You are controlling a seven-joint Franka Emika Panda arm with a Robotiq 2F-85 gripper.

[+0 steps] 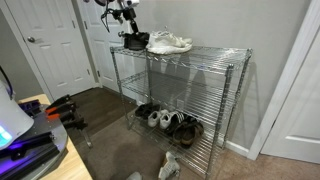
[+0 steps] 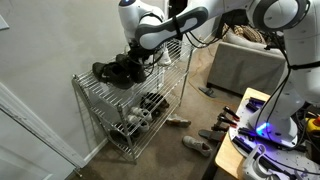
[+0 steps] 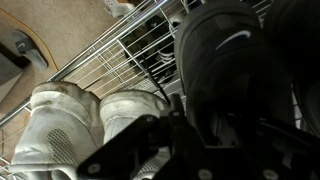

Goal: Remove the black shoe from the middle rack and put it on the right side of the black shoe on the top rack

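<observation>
The top rack (image 1: 215,50) (image 2: 90,92) carries black shoes at one end and a white sneaker pair (image 1: 170,42) (image 3: 70,125). In the wrist view a black shoe with a pale swoosh (image 3: 225,55) lies on the wire grid between the white sneakers and another black shoe (image 3: 298,40) at the frame's edge. My gripper (image 3: 210,128) (image 1: 130,32) (image 2: 138,57) sits right on the near end of the swoosh shoe (image 1: 138,43), partly open and still opening; its far finger is lost in the dark. In an exterior view the black shoes (image 2: 115,70) form one dark mass. The middle rack (image 1: 190,92) looks bare.
The bottom tier holds several shoes (image 1: 170,120) (image 2: 140,110). More shoes lie on the carpet (image 1: 170,165) (image 2: 195,143). A white door (image 1: 55,45) stands beside the rack. A table with gear (image 1: 30,130) (image 2: 260,130) is near the front.
</observation>
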